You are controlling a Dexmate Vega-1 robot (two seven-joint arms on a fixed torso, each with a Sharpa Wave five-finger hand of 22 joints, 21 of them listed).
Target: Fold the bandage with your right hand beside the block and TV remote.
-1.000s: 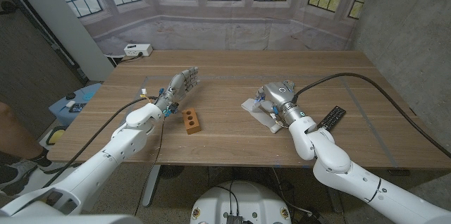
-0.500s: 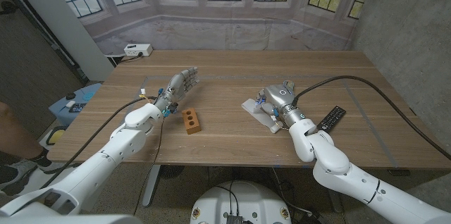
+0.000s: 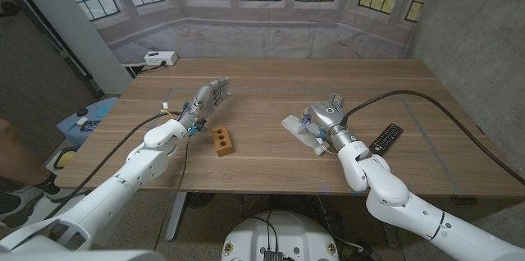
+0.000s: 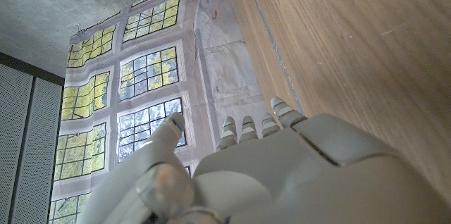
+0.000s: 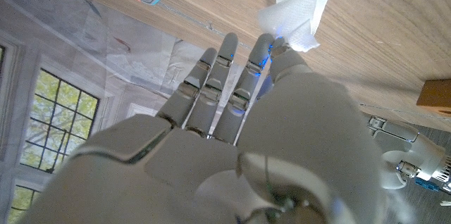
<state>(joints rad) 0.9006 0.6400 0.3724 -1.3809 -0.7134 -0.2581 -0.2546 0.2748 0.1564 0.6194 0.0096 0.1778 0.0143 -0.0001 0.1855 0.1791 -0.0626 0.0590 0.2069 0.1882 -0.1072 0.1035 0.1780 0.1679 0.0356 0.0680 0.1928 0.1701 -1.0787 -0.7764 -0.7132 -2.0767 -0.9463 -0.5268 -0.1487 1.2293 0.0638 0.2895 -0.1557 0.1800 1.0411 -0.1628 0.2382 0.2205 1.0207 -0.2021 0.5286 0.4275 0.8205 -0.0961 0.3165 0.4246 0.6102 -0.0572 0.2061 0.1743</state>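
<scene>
Wooden table (image 3: 271, 150) with block (image 3: 222, 140), bandage (image 3: 299, 130), TV remote (image 3: 386, 138), power strip (image 3: 161, 58)

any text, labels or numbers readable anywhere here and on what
None can be read.
TV remote: its buttons are too small to make out any marks.
White box at the table's far left corner: no legible label.
Blue-and-white item left of the table: too small to read.
Block and bandage: no print visible.

You have bare worktop (image 3: 271, 150) between the block (image 3: 222, 139) and the bandage (image 3: 300, 128). On the outer side, the TV remote (image 3: 387, 137) lies near the right robot hand (image 3: 325, 117).
</scene>
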